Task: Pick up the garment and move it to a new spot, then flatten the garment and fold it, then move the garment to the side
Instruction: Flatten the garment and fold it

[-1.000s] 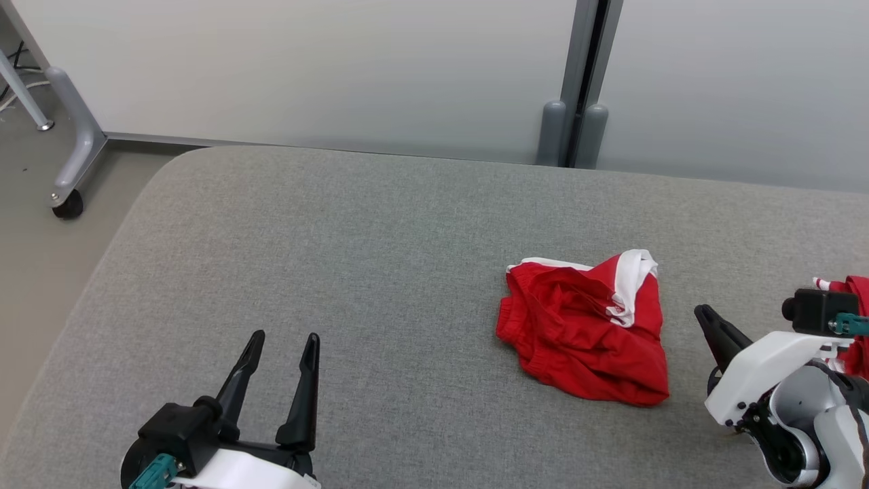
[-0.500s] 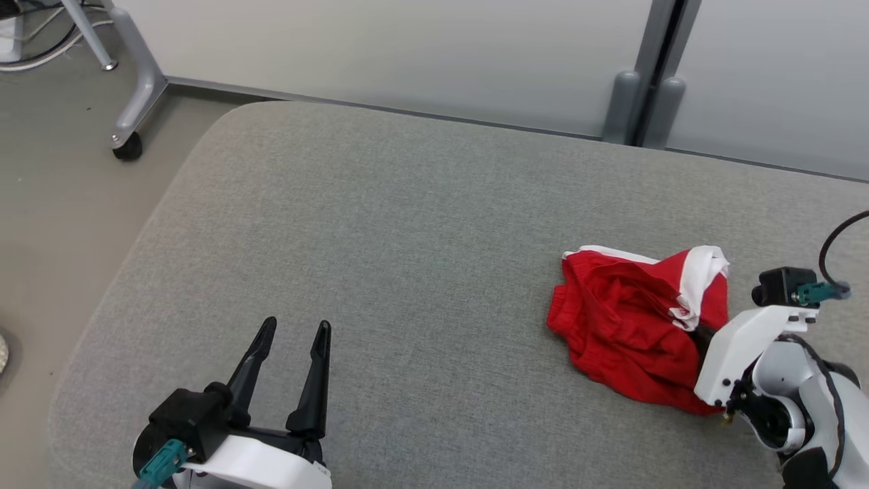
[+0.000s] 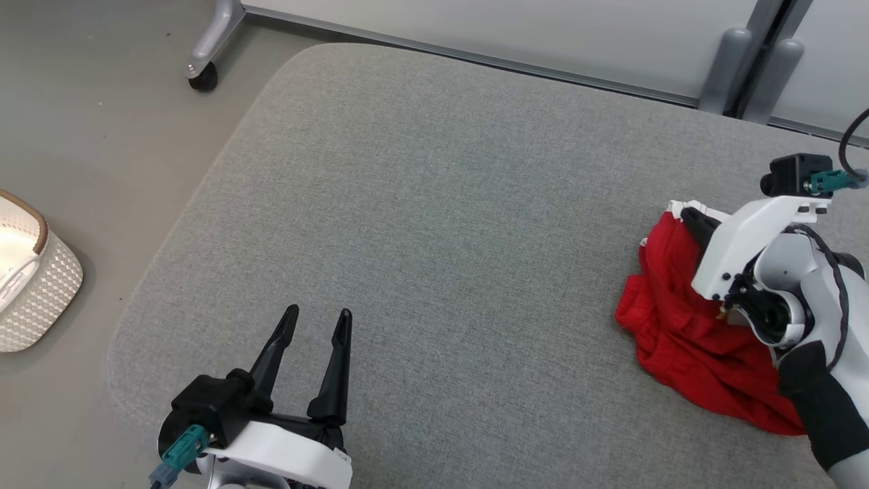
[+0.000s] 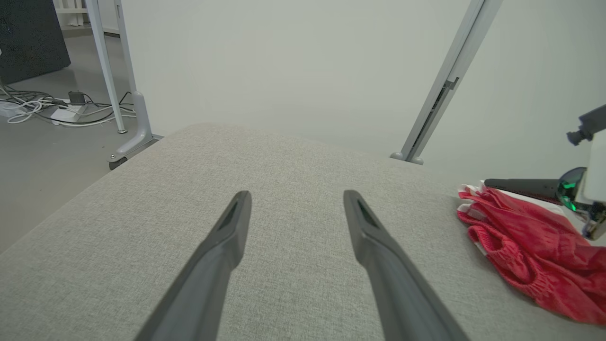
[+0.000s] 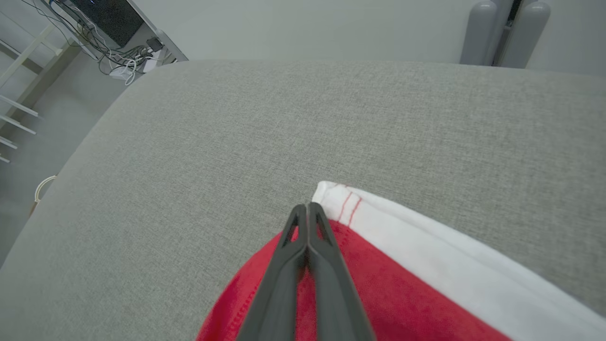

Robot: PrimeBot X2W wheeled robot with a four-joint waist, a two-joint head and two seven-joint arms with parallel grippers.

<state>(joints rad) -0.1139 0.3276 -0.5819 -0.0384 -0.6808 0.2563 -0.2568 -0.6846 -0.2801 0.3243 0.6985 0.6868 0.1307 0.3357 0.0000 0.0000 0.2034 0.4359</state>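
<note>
The garment (image 3: 672, 319) is a crumpled red piece with a white band, lying at the right side of the grey cushioned surface (image 3: 441, 204). My right gripper (image 3: 689, 217) lies over its far edge, fingers pressed together. In the right wrist view the shut tips (image 5: 307, 206) sit above the red cloth (image 5: 407, 265) beside the white band's corner, with no cloth visible between them. The left wrist view shows the garment (image 4: 530, 237) at the right with the right gripper (image 4: 492, 182) lying level above it. My left gripper (image 3: 319, 316) stands open and holds nothing near the front edge (image 4: 296, 196).
A white woven basket (image 3: 34, 285) stands on the floor off the left edge. A metal leg with a caster (image 3: 204, 68) is at the far left corner. Grey partition posts (image 3: 740, 68) rise behind the surface. Cables (image 4: 61, 106) lie on the floor.
The head camera has swung left and down. My right gripper came in from beside the garment and moved, shut, over it to its far white edge. The left gripper kept its pose.
</note>
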